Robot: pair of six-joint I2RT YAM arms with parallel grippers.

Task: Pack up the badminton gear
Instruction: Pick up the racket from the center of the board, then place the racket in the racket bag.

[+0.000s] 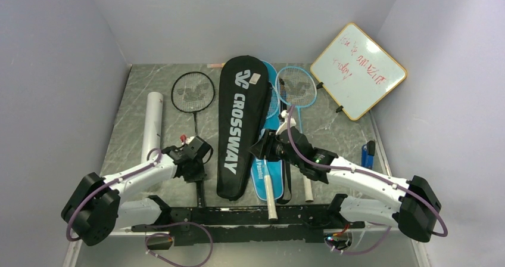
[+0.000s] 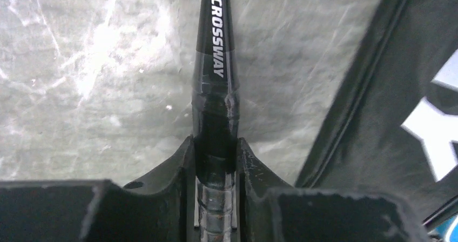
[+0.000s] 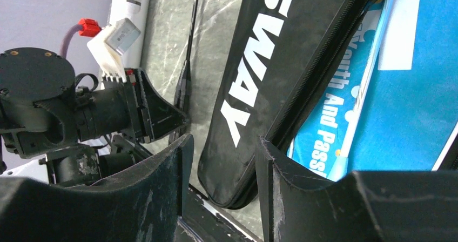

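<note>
The black racket (image 2: pixel 216 91) lies flat on the table (image 1: pixel 333 130), left of centre. Its head points to the far wall and its handle to the arm bases. The left pincer (image 2: pixel 215 145) sits right on that handle. In the left wrist view its two fingers (image 2: pixel 178 172) press against either side of the wrapped grip, with no gap showing, so it is clamped on the racket. The shaft, lettered CROSSWAY, runs straight out from between the fingertips.

Just right of the racket and parallel to it lies the black cover (image 1: pixel 238 130), close to it but not touching. To the racket's left is the white tube (image 1: pixel 152 121), also lying lengthwise.

The blue cover (image 1: pixel 262 171) pokes out from under the black cover's right edge. The right pincer (image 3: pixel 222 139) hangs over that seam with its jaws about half apart. In the right wrist view the near end of the black cover shows through the gap, and the zip edge runs down to one fingertip. I can't tell whether that finger touches it, and nothing fills the gap.

A pale racket handle (image 1: pixel 271 198) sticks out toward the bases below the blue cover. Right of that lies the blue racket (image 1: pixel 296 87), its head at the far end. The whiteboard (image 1: pixel 357 70) leans in the far right corner, well apart from both pincers.
</note>
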